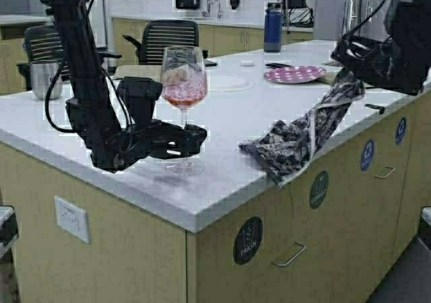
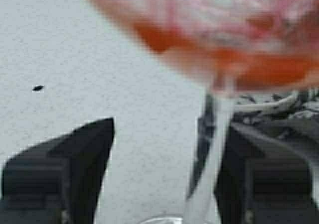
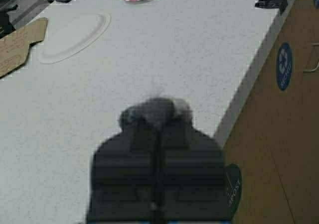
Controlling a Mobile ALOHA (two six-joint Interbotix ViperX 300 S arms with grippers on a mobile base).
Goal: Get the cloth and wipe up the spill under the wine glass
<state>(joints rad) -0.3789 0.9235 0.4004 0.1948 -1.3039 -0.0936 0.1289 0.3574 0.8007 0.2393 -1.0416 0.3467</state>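
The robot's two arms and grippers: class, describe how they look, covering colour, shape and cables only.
Both arms are matte black with blocky, boxy joints. Loose black cables loop beside the left arm. The left gripper has thick, wedge-shaped black fingers. The right gripper is equally black, its fingers ridged.

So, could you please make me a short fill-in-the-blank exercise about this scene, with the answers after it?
1. The left end effector is open, its fingers either side of the tall clear wine glass's ____.
2. The limp navy-and-white floral cloth hangs from the ____ end effector.
3. The cloth's lower end rests on the white counter's ____.
4. The glass's bowl holds a ____ liquid.

Answers: stem; right; edge; pinkish-red
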